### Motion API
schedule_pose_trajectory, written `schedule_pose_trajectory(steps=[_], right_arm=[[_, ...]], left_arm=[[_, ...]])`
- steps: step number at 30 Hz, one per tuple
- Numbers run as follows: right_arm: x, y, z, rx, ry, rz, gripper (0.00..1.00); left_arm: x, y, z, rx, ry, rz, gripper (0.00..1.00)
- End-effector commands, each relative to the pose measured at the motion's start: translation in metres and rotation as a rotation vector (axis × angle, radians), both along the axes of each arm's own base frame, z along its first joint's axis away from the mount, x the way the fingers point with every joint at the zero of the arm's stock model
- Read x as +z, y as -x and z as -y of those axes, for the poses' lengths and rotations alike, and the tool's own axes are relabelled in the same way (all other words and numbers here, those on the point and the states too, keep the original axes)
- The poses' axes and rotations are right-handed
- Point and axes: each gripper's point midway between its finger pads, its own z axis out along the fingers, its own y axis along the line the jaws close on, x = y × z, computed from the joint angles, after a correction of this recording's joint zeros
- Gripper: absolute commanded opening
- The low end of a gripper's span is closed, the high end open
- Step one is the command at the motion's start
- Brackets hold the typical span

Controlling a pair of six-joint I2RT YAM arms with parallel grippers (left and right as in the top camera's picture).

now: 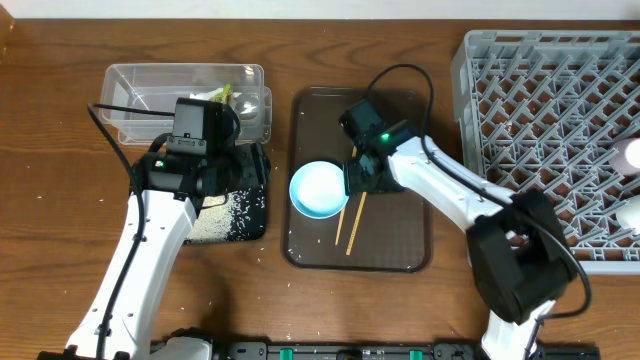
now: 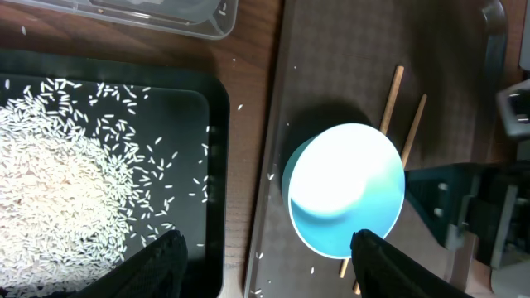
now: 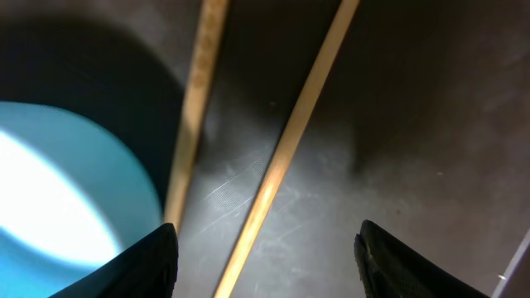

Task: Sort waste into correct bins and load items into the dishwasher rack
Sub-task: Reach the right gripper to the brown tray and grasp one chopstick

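The pale blue-white bowl (image 1: 320, 188) stands on the brown serving tray (image 1: 400, 240), with two wooden chopsticks (image 1: 352, 222) beside it. My right gripper (image 1: 358, 178) is open, low over the chopsticks; in the right wrist view its fingers (image 3: 265, 265) straddle one chopstick (image 3: 290, 141), with the other chopstick (image 3: 199, 108) and the bowl (image 3: 58, 182) to the left. My left gripper (image 1: 232, 170) is open and empty (image 2: 269, 265) over the gap between the black tray (image 2: 217, 165) of rice (image 2: 50, 165) and the bowl (image 2: 344, 186). The wrapper (image 1: 222, 95) lies in the clear tub (image 1: 150, 85). The dark blue plate is out of view.
The grey dishwasher rack (image 1: 550, 140) fills the right side, with two white cups (image 1: 630, 155) at its right edge. Rice grains (image 1: 235, 205) lie in the black tray and a few are scattered on the serving tray (image 2: 273, 178).
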Motion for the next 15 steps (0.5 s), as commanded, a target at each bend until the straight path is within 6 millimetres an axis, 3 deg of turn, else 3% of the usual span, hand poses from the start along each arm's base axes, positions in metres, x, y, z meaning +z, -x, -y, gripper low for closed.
schedule_pose_trajectory(steps=[1,6,15], right_arm=[[-0.018,0.004,0.006,-0.048,0.048,-0.027,0.67],[-0.031,0.006,0.009,-0.056,0.069,-0.054,0.64],[-0.035,0.007,0.019,-0.064,0.110,-0.057,0.19]], left_arm=[[0.001,-0.001,-0.003,0.019,-0.007,-0.001,0.67],[0.001,-0.001,-0.003,0.019,-0.007,-0.001,0.67],[0.001,-0.001,-0.003,0.019,-0.006,-0.001,0.67]])
